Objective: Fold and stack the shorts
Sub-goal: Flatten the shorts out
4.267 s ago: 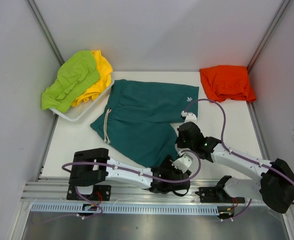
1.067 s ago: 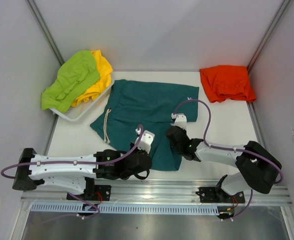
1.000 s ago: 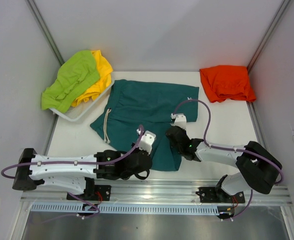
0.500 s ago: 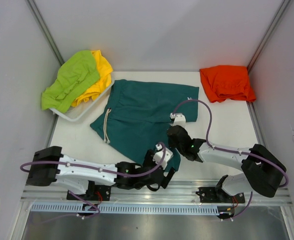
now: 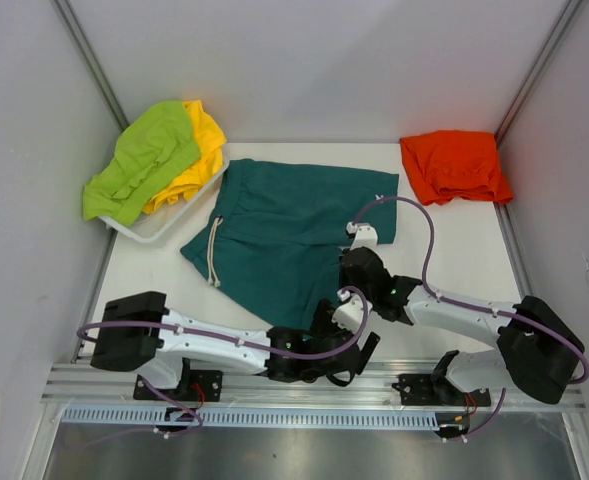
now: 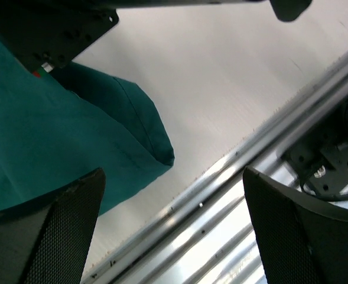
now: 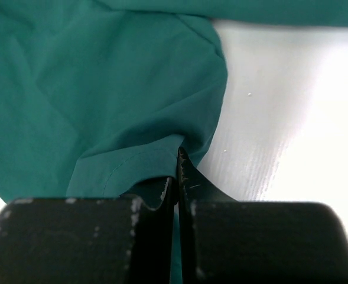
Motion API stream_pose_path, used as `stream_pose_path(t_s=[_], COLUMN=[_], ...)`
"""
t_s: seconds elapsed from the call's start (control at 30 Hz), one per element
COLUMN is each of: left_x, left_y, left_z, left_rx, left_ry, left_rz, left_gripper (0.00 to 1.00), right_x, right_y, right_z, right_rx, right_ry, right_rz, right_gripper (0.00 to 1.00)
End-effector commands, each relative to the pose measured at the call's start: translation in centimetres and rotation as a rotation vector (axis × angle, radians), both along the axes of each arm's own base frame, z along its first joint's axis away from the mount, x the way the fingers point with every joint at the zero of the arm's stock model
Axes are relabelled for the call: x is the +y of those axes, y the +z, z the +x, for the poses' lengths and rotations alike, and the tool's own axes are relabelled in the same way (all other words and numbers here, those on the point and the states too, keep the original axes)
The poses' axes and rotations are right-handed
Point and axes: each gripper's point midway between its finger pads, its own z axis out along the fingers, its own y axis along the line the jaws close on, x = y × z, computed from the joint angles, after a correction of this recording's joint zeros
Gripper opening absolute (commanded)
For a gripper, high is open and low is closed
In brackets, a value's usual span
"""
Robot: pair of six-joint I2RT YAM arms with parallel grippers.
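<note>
Right wrist view has our right gripper [image 7: 177, 177] pinched tight on the near leg hem of the teal shorts [image 7: 103, 89], which lie spread on the table [image 5: 164, 280]; our left gripper [image 6: 171, 236] hangs just beside that hem's corner with fingers [image 6: 67, 231] spread wide, holding nothing. We judge the fold goes best if the left takes the free corner, then both lift together and lay the leg over evenly, without bunching.
</note>
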Motion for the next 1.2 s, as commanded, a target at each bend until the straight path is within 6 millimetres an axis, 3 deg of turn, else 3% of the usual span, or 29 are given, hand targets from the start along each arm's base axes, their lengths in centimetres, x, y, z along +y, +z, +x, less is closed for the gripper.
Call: stream_pose_path(t_s=[0.0, 0.17, 0.4, 0.8, 1.0, 1.17], left_x=[-0.3, 0.1, 2.1, 1.9, 3.4, 5.3], left_y=[-1.3, -2.3, -3.6, -6.7, -6.1, -4.4], left_z=[1.5, 2.8, 3.5, 2.3, 1.2, 1.4], left_rx=[-0.018, -0.037, -0.058, -0.030, -0.103, -0.121], left_ry=[0.070, 0.121, 0.180, 0.161, 0.210, 0.265], left_rz=[0.076, 0.153, 0.284, 0.282, 0.226, 0.128], left_gripper=[0.99, 0.99, 0.99, 0.99, 0.99, 0.99], right_x=[0.8, 0.6, 0.2, 0.2, 0.1, 0.4], right_y=[2.0, 2.6, 2.2, 2.0, 1.0, 0.7], right_z=[-0.2, -0.4, -0.8, -0.5, 0.4, 0.9], right_rx=[-0.031, -0.042, -0.026, 0.021, 0.048, 0.060], right_ry=[0.011, 0.006, 0.008, -0.008, -0.012, -0.010], right_rz=[0.058, 0.077, 0.062, 0.078, 0.067, 0.063], right_gripper=[0.00, 0.00, 0.00, 0.00, 0.00, 0.00])
